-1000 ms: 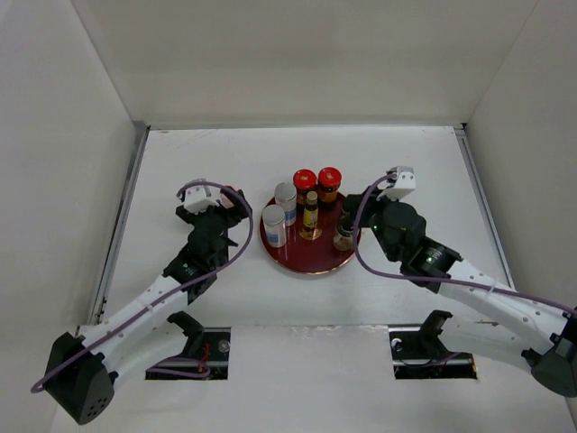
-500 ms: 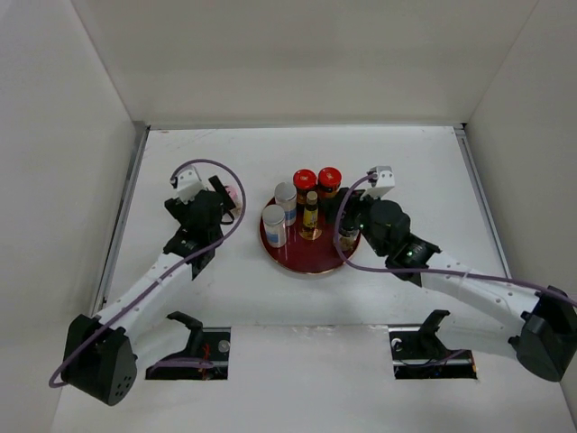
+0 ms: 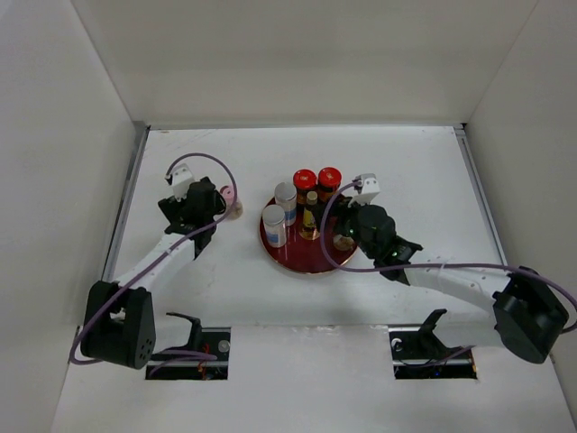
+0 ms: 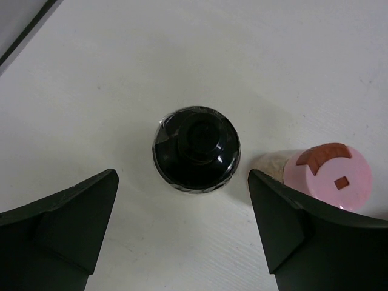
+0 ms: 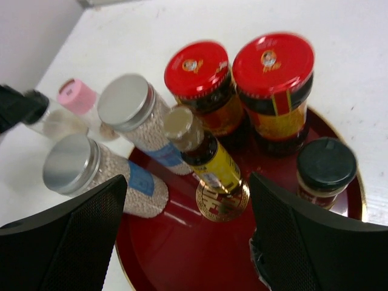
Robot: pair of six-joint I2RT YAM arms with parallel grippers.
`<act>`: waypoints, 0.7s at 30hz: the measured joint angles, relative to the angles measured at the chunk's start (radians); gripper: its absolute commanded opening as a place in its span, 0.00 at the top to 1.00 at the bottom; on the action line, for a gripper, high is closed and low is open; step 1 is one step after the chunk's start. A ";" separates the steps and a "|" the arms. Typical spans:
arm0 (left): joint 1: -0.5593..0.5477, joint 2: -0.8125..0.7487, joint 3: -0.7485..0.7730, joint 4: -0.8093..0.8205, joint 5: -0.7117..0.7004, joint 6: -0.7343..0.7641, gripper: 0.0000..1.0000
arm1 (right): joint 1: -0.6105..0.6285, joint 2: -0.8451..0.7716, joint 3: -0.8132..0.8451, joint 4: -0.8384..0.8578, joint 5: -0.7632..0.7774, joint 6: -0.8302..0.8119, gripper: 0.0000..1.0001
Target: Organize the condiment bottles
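Seven of the condiment bottles stand upright on the dark red tray (image 5: 182, 267), as seen from the right wrist. At the top of that frame the left red-capped jar (image 5: 197, 66) and the right red-capped jar (image 5: 273, 60) stand side by side. The slim amber bottle (image 5: 209, 160) is just below them near the tray's middle. The upper silver-capped jar (image 5: 124, 100) and the lower silver-capped jar (image 5: 70, 163) stand along the tray's left rim, and the black-capped jar (image 5: 326, 163) stands at its right rim. The right gripper (image 5: 188, 230) hangs above this cluster with its fingers spread wide and nothing between them. Two more bottles stand off the tray on the white table (image 3: 406, 162), to the left of it in the overhead view. In the left wrist view, the black-capped bottle (image 4: 196, 148) sits at the frame's centre, seen from straight above. The pink-capped bottle (image 4: 335, 176) is near it toward the right edge, apart from it. The left gripper (image 4: 182, 194) is released. Its two dark fingers lie in the lower corners, with the black-capped bottle in the gap above them and clear of both. The finger on the frame's right overlaps the pink-capped bottle's lower edge, and whether they touch cannot be told.
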 measured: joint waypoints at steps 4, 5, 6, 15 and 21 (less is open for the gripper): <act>0.034 0.055 0.018 0.039 0.007 0.001 0.21 | 0.013 0.051 0.006 0.024 -0.015 -0.001 0.15; 0.038 0.067 0.020 0.051 0.006 0.000 0.21 | 0.015 0.056 0.006 0.029 -0.017 -0.001 0.15; 0.043 0.079 0.022 0.063 0.005 0.001 0.21 | 0.017 0.058 0.006 0.029 -0.021 -0.001 0.15; 0.061 0.138 0.029 0.128 0.002 0.002 0.51 | 0.020 0.061 0.006 0.029 -0.023 0.000 0.15; -0.001 0.062 0.006 0.111 -0.031 0.011 0.59 | 0.020 0.061 0.006 0.030 -0.021 -0.001 0.08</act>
